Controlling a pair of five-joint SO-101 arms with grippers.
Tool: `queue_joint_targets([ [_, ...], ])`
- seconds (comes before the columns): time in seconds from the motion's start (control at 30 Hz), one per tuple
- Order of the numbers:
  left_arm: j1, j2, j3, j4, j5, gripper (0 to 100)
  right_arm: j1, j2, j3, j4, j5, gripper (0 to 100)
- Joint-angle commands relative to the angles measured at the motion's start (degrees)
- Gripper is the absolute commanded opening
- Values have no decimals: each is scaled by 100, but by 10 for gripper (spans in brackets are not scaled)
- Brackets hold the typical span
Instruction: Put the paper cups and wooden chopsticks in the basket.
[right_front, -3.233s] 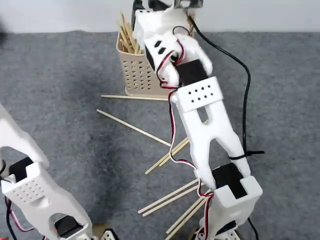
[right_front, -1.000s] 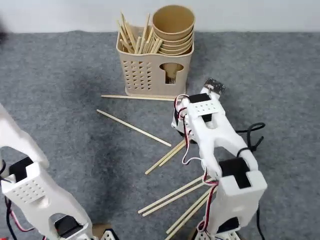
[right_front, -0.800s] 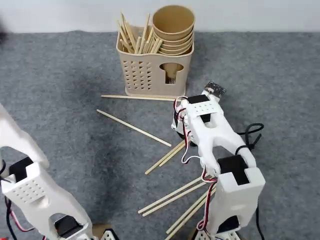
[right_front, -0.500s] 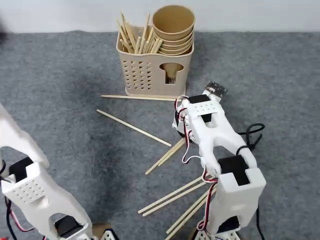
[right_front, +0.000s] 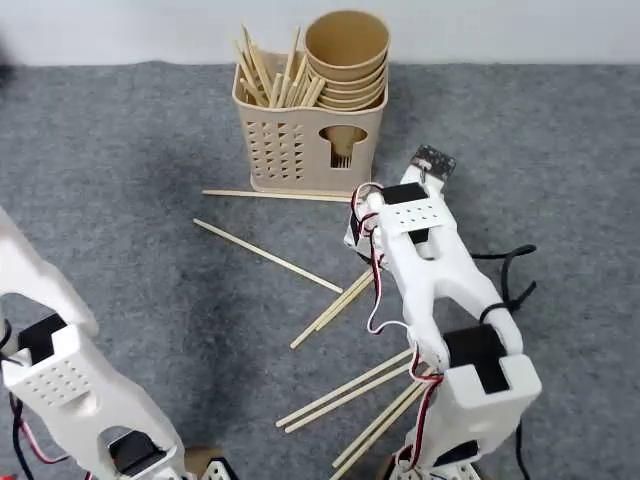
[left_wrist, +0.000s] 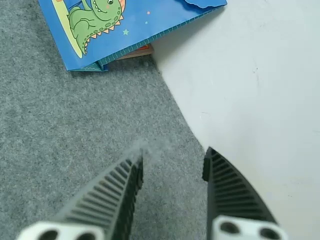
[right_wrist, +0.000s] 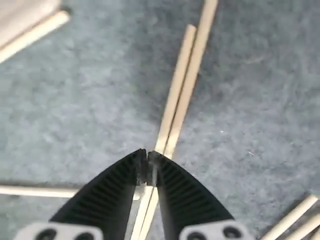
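From my seat the cup half looks finished: the paper cups (right_front: 347, 45) sit nested in the basket (right_front: 300, 150) at 12 o'clock, with a bundle of wooden chopsticks (right_front: 268, 78) standing in the compartment beside them. I see no loose cup on the grey carpet (right_front: 150, 130). The sticks are what is left. One single stick (right_front: 270, 194) lies along the foot of the basket, and a diagonal stick (right_front: 265, 255) lies just toward 9 o'clock of centre. A side-by-side pair (right_front: 330, 315) sits at centre, and two more pairs, the upper pair (right_front: 340, 393) and the lower pair (right_front: 375, 428), lie toward 6 o'clock. I make that about eight to go, so I judge the job roughly half done. My right arm (right_front: 430, 270) is folded down over the centre. The right gripper (right_wrist: 148, 167) has its tips pressed together directly above the centre pair (right_wrist: 187, 85), and I cannot tell whether it has nipped a stick. My left arm (right_front: 70, 390) sits at 7 o'clock, and the left gripper (left_wrist: 174, 155) is spread apart, holding nothing, over bare carpet.
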Motion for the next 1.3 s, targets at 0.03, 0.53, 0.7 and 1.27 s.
queue_joint_targets([
  [0.03,-18,-97,-4,123,62,185,-48,-286,-26,224,316,17],
  [0.53,-18,-97,-4,123,62,185,-189,418,-70,259,686,188],
  [0.7,-18,-97,-4,123,62,185,-242,391,-167,-13,686,185],
  [1.27,0,-97,-4,123,62,185,-224,831,-527,-426,369,96],
])
